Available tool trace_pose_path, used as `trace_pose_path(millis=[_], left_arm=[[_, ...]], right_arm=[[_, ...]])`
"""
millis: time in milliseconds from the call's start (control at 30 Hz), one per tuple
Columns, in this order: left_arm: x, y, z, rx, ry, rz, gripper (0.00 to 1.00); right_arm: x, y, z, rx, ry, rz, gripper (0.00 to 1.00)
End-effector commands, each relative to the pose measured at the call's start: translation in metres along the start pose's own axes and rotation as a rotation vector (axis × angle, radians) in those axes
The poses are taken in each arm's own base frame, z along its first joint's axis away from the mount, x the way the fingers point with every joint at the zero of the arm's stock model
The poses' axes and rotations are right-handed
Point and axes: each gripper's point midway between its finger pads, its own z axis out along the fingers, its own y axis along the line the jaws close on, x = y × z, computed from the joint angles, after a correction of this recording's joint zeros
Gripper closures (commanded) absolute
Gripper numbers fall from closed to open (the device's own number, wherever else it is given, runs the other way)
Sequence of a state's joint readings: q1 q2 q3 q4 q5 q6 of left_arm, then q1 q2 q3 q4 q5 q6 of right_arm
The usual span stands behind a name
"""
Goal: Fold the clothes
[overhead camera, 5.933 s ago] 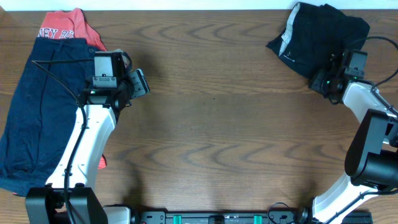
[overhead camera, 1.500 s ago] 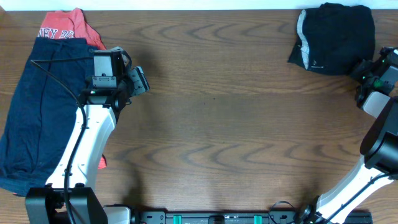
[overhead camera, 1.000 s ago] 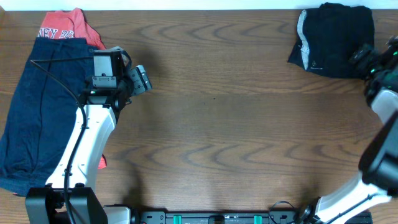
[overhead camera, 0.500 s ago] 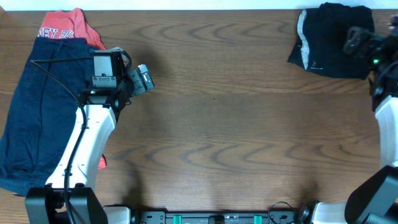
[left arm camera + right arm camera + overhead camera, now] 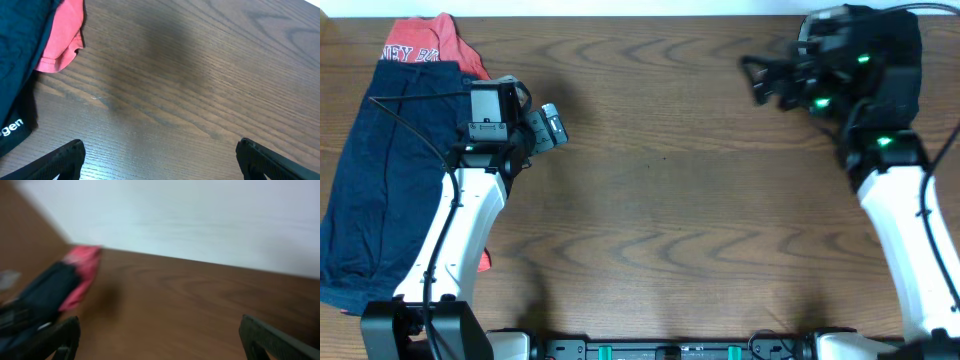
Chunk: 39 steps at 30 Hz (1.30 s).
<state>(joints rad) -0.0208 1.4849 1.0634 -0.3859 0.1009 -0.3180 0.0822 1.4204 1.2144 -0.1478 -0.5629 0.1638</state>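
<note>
Three soft garments lie on the brown wood-grain table [image 5: 660, 230], none of them gripped. We record the navy-blue fabric shorts [image 5: 380, 170] spread flat along the left edge. They lie over the coral-red lettered fabric tee [image 5: 430, 45], which shows at the far left corner. The plain black fabric garment [image 5: 903, 50] sits folded at the far right corner, partly covered from above by the right arm [image 5: 910, 230].

The left gripper [image 5: 550, 125] hovers over bare wood just right of the shorts, jaws spread wide with nothing between them. Its wrist view shows both dark fingers [image 5: 65, 160] far apart, with the tee's hem and a corner of the shorts bearing white lettering at the left.

The right gripper [image 5: 760, 80] appears blurred overhead, above bare wood just left of the black garment, near the far edge. Its wrist view, also blurred, shows the fingers [image 5: 272, 340] set wide and empty. We note they point across the table toward the red and navy garments, with a pale wall [image 5: 200, 215] behind.
</note>
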Motion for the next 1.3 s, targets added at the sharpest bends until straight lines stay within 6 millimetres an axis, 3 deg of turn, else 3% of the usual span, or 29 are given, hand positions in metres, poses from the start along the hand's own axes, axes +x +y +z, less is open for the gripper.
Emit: trace_pose_path(millis=[0, 133, 333, 567, 733, 933, 1067, 1267], left_arm=[[0.007, 0.006, 0.005, -0.019, 0.019, -0.005, 0.02], [0.007, 0.006, 0.005, -0.019, 0.02, -0.005, 0.02], [0.007, 0.006, 0.005, -0.019, 0.019, -0.005, 0.02], [0.007, 0.006, 0.005, -0.019, 0.02, -0.005, 0.02], [0.007, 0.006, 0.005, -0.019, 0.02, -0.005, 0.02], [0.007, 0.006, 0.005, -0.019, 0.019, -0.005, 0.02], [0.007, 0.006, 0.005, -0.019, 0.019, -0.005, 0.02], [0.007, 0.006, 0.005, -0.019, 0.019, -0.005, 0.02]], right_arm=[[0.006, 0.052, 0.007, -0.121, 0.021, -0.057, 0.01], [0.027, 0.087, 0.017, -0.188, 0.09, -0.072, 0.01], [0.07, 0.072, 0.014, -0.092, 0.257, -0.033, 0.01], [0.065, 0.065, 0.013, -0.039, 0.237, -0.046, 0.01], [0.06, 0.051, 0.001, 0.062, 0.228, -0.122, 0.01], [0.06, 0.026, -0.051, 0.264, 0.198, -0.184, 0.01], [0.081, 0.006, -0.088, 0.32, 0.143, -0.157, 0.01], [0.122, -0.012, -0.125, 0.341, 0.006, -0.142, 0.01]])
